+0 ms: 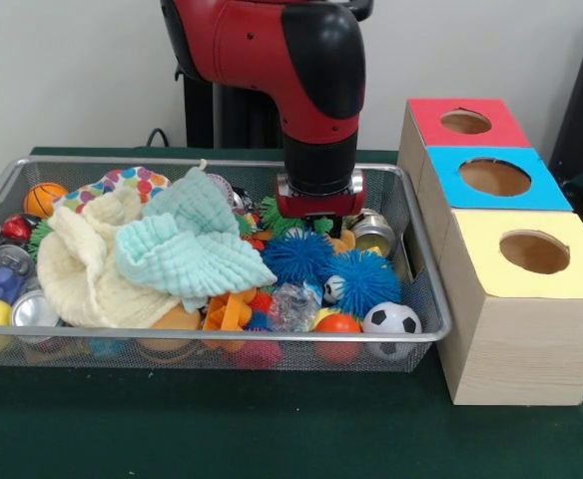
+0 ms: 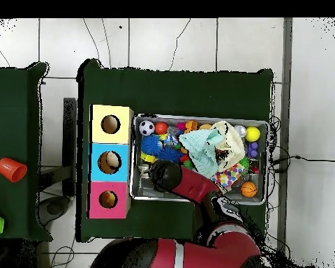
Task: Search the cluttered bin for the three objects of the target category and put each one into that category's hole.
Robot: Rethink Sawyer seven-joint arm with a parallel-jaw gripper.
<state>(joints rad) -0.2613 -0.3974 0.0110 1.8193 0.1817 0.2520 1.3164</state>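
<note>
- Step in hand, as I judge it: the search-and-pick stage. The red and black arm is lowered into the wide silver wire-mesh bin (image 1: 416,261), with its hand (image 1: 320,226) down among the toys toward the bin's box-side end
- The hand's tips are buried behind 2 blue spiky rubber balls (image 1: 326,264), so I cannot tell whether they are spread or pressed together, or whether they hold anything
- Target things: no yellow duck shows plainly. An orange plastic toy shape (image 1: 228,311) sits at the front of the bin under the cloths, and something orange-yellow (image 1: 343,239) lies just beside the hand; whether either is a wanted figure I cannot tell
- The round hole in the red top of the pale wooden box (image 1: 465,122) stands outside the bin, farthest from the front camera, behind the blue-topped and yellow-topped boxes; from overhead something orange shows inside it (image 2: 108,200)
- Next move likely calls for a firm pinch on 1 small smooth figure, a straight lift clear of the rim, then a carry over to the red-topped box
- Materials: a crinkled mint-green cloth (image 1: 187,249) and a cream cloth (image 1: 87,264), both soft, cover much of the bin and may hide figures; also a glossy black-and-white football (image 1: 391,320), shiny metal tins, hard plastic balls
- All stands on a table (image 1: 272,419) with a dark green cover
</note>
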